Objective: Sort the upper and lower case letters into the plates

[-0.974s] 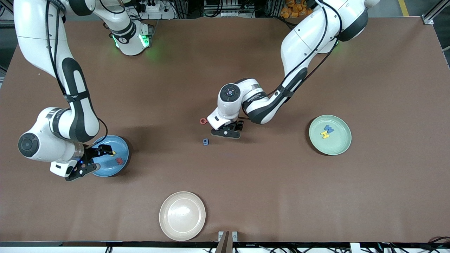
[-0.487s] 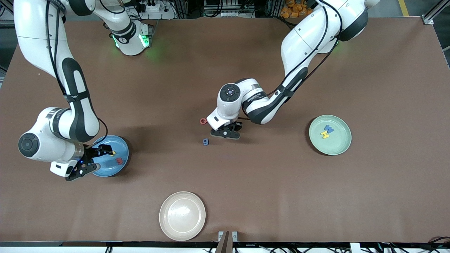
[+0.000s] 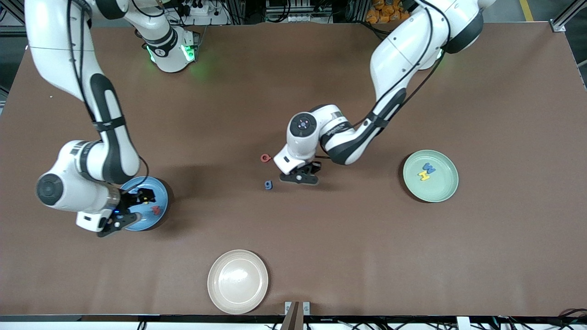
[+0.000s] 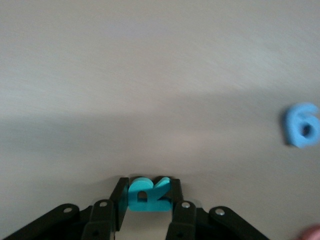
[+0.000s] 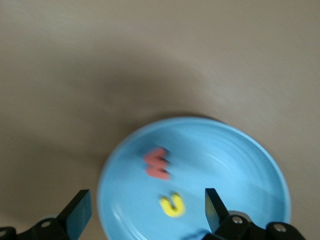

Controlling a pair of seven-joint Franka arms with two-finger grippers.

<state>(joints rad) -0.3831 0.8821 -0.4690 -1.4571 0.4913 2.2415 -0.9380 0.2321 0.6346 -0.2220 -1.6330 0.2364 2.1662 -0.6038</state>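
Observation:
My left gripper [image 3: 300, 177] is down at the middle of the table, shut on a teal letter R [image 4: 147, 196] clamped between its fingers [image 4: 148, 186]. A blue letter g [image 3: 268, 184] [image 4: 302, 125] lies beside it on the table, and a red letter [image 3: 265, 158] lies a little farther from the front camera. My right gripper [image 3: 120, 211] [image 5: 145, 205] hangs open over the blue plate [image 3: 158, 188] [image 5: 240, 165], which holds a red w [image 5: 157, 163] and a yellow u [image 5: 173, 205]. The mint green plate [image 3: 442, 190] holds a blue W [image 3: 429, 167] and a yellow H [image 3: 425, 175].
A beige plate [image 3: 238, 281] stands bare near the table's front edge. Brown table surface [image 3: 367, 252] stretches between the plates.
My left gripper has shut on the teal letter and shifted slightly toward the left arm's end. My right gripper has drifted a little farther over the blue plate, still open.

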